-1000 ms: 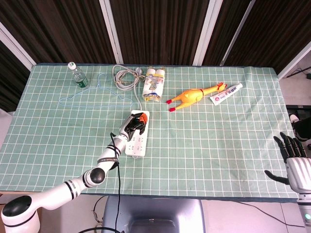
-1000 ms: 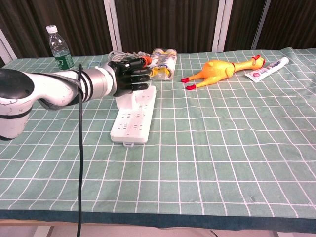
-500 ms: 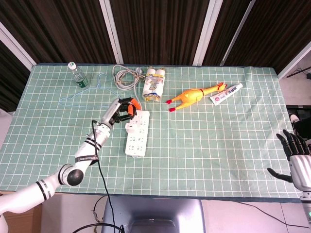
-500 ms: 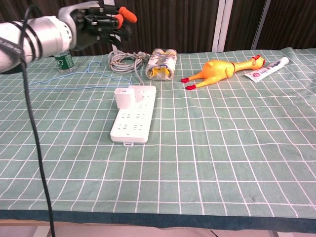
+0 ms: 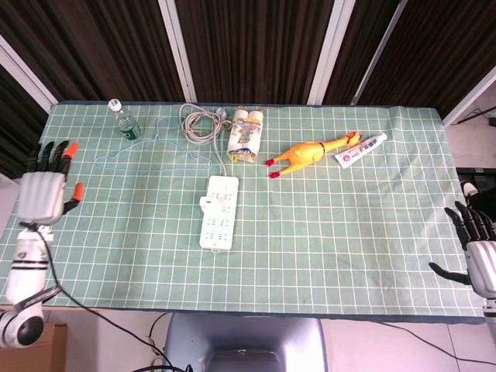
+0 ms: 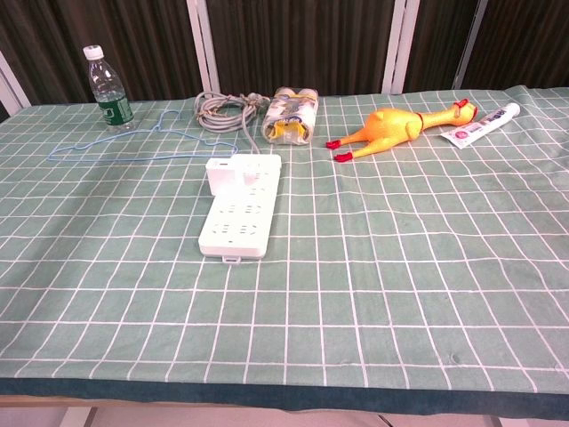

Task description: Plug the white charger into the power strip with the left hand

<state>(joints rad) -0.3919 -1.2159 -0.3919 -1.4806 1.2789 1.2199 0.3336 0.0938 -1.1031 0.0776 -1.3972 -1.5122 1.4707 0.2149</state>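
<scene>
since the earlier frames the left hand [image 5: 45, 184] has left the power strip [image 5: 218, 211] and pulled back to the far left edge of the table, where it hangs with fingers spread and nothing in them. it shows only in the head view. the white charger [image 6: 224, 174] now sits plugged into the far left corner of the power strip, standing upright on it, clear of any hand. the right hand [image 5: 474, 249] sits off the near right corner of the table, fingers apart and empty, about where it was a second ago.

on the green checked cloth [image 5: 349, 225] the strip's grey cable [image 5: 200, 122] coils at the far side. just right of the coil lies a pack of small bottles [image 5: 246, 134]. a water bottle [image 5: 123, 119] stands at the far left with a blue wire hanger [image 5: 151, 159] near it. a yellow rubber chicken [image 5: 310, 152] and a toothpaste tube [image 5: 361, 149] lie to the far right.
</scene>
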